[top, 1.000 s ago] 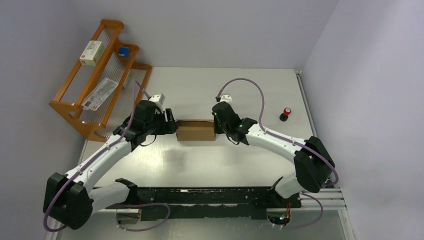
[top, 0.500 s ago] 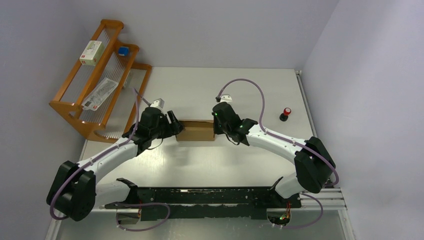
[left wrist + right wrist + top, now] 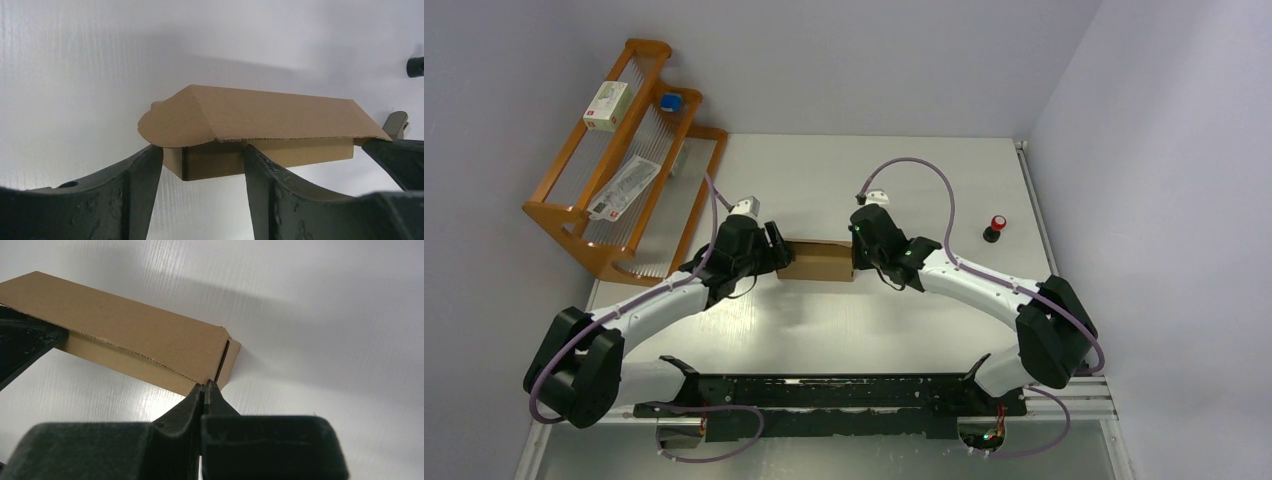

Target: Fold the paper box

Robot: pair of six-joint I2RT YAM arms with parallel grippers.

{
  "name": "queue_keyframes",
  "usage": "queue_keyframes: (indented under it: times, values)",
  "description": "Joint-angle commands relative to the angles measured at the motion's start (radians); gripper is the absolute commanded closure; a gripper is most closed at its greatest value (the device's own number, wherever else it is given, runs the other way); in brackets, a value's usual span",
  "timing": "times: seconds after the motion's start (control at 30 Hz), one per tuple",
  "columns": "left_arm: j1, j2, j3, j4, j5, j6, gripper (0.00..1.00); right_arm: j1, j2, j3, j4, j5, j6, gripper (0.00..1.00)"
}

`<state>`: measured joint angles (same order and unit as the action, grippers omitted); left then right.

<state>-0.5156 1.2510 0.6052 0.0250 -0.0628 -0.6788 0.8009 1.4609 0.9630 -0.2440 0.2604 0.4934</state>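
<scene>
One rack [image 3: 649, 46] and red button [image 3: 995, 228] sit apart from paper box [image 3: 816, 262].

The left end effector [image 3: 200, 154] stands spread, its fingers [image 3: 140, 185] flanking the near left end of the paper box [image 3: 260, 115], perhaps just touching it. Beyond the fingertips, the box lies on the white surface [image 3: 75, 75], its top rounded at the left corner.

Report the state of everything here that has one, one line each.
paper box: formed into a box, lid laid over the top, front edge overhanging, not tucked.
left gripper: open, a corner of the box between its jaws.
right gripper: shut, at the box's right end.
</scene>
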Motion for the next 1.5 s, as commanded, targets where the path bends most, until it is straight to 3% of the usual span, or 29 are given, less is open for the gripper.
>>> queue_keyframes:
  times: [0.0,0.43,0.93,1.1,1.33,1.47]
  values:
    - [-0.024,-0.011,0.006,-0.010,-0.062,0.036,0.35,0.004,-0.024,0.038,-0.014,-0.001,0.013,1.00]
    - [-0.049,-0.030,0.019,-0.053,-0.110,0.062,0.35,-0.004,-0.024,0.126,-0.103,0.061,0.023,1.00]
    - [-0.067,-0.021,0.117,-0.129,-0.133,0.111,0.34,-0.065,0.078,0.161,-0.151,-0.055,-0.007,1.00]
    - [-0.062,-0.073,0.235,-0.269,-0.219,0.245,0.31,-0.084,0.099,0.181,-0.168,-0.079,-0.026,1.00]
    - [-0.049,0.008,0.436,-0.444,-0.174,0.556,0.26,-0.094,0.105,0.192,-0.169,-0.103,-0.044,1.00]
    - [-0.045,0.058,0.473,-0.494,-0.148,0.662,0.26,-0.098,0.111,0.196,-0.169,-0.115,-0.047,1.00]
